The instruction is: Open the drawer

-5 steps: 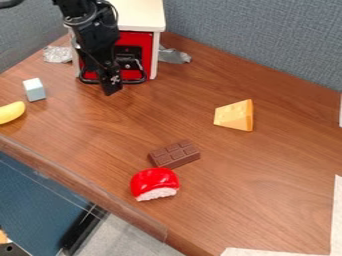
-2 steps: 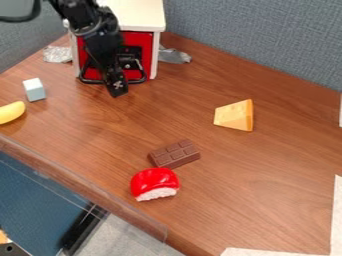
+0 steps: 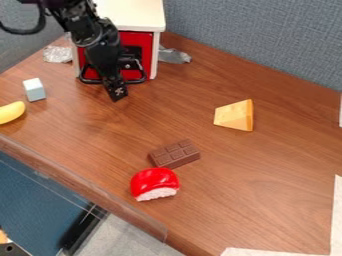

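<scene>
Jaws hang low at the end of the black arm (image 3: 100,46), pointing down just in front of the toy cabinet (image 3: 137,16); whether they stand wide or narrow, or grip anything, I cannot tell. The drawer (image 3: 137,38) sits under the cabinet's pale top, its red front looking shut or nearly so, with the dark handle (image 3: 135,81) across its lower part and the arm partly covering it. I judge the step in hand to be lining up with that handle, as opening has little or nothing to show for it. The next move calls for getting a sure hold or hook on the bar, then an even pull out over the surface (image 3: 267,175), square to the front so the drawer does not bind. The pale block (image 3: 34,90) lies off to the left, apart from the handle
</scene>
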`<state>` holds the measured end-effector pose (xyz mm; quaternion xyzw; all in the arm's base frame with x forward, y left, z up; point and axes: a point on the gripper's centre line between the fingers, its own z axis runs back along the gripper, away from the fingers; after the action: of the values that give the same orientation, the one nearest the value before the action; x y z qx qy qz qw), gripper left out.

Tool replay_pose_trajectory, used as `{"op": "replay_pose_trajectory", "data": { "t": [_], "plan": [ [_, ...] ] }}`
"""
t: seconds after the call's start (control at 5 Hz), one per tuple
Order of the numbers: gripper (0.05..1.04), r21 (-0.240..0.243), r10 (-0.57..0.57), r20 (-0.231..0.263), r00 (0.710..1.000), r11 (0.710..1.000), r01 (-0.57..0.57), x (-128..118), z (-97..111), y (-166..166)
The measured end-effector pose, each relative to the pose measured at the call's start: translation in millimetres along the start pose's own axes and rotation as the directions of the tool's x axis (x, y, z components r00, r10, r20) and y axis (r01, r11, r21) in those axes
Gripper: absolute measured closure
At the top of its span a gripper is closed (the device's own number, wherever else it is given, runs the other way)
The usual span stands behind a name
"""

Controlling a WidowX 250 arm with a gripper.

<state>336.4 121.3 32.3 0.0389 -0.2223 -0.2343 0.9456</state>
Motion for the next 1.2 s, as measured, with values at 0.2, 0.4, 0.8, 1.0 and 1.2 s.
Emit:
{"op": "replay_pose_trajectory", "data": {
  "t": [0.2, 0.4, 0.8, 1.0, 1.2],
  "plan": [
    [0.397, 0.025, 0.029, 0.008, 1.0, 0.999, -0.029, -2, -3, 1],
    [0.691, 0.014, 0.028, 0.008, 1.0, 1.0, -0.028, -1, -4, -3],
    [0.757, -0.005, 0.005, 0.007, 1.0, 1.0, -0.005, -10, 1, -25],
    [0.757, -0.016, -0.011, 0.018, 1.0, 1.0, 0.011, -18, 8, -40],
    [0.758, -0.013, -0.024, 0.027, 0.999, 1.0, 0.024, -25, 14, -51]
  ]
}}
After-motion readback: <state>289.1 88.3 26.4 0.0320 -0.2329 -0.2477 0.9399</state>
